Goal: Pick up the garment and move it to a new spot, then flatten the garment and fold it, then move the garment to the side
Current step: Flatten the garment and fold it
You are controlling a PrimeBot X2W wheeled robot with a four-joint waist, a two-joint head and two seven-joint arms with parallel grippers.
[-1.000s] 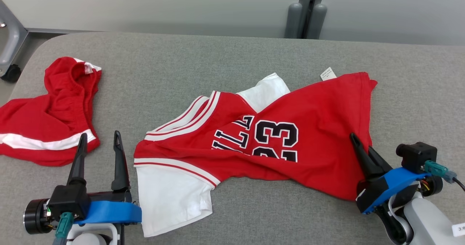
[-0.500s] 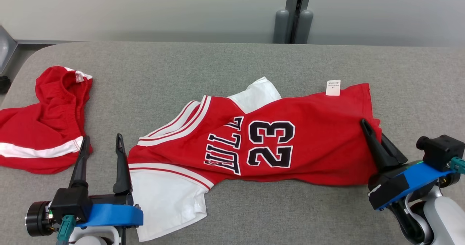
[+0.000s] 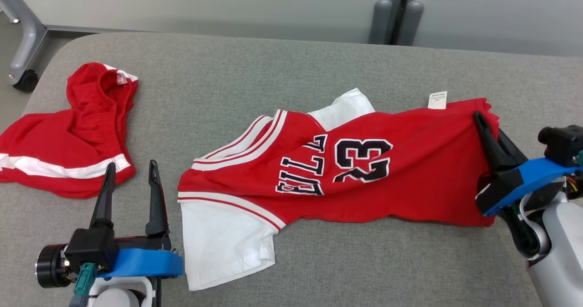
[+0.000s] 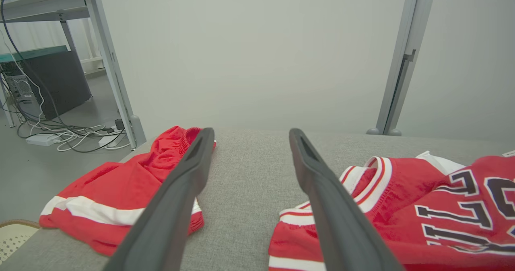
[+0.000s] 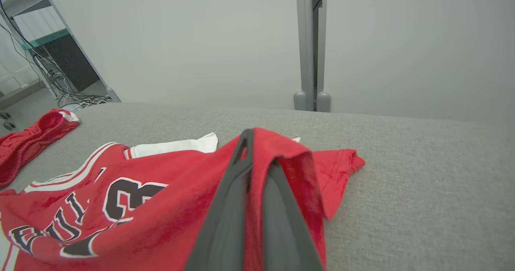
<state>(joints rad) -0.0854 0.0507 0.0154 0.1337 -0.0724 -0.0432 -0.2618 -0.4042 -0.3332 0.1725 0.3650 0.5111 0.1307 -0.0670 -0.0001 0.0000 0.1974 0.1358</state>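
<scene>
The garment (image 3: pixel 346 170) is a red jersey with white sleeves and a black "23", lying stretched across the middle of the grey table (image 3: pixel 255 79). My right gripper (image 3: pixel 486 121) is shut on the garment's hem at the right end, and the red cloth (image 5: pixel 289 162) drapes over its fingers and lifts slightly. My left gripper (image 3: pixel 131 170) stands open at the lower left, just left of the garment's white sleeve (image 3: pixel 223 238), with nothing between its fingers (image 4: pixel 185 182). The jersey's collar end (image 4: pixel 362 178) lies right of those fingers.
Red shorts (image 3: pixel 68 134) with a white stripe lie crumpled at the table's left edge, close to my left gripper. A grey post (image 3: pixel 398 20) stands behind the table. A metal frame leg (image 3: pixel 23 38) and cables (image 4: pixel 68 130) are on the floor to the left.
My right gripper has pulled the garment's hem to the right and farther away, stretching the jersey out. The head camera has shifted. The left gripper stays open in place.
</scene>
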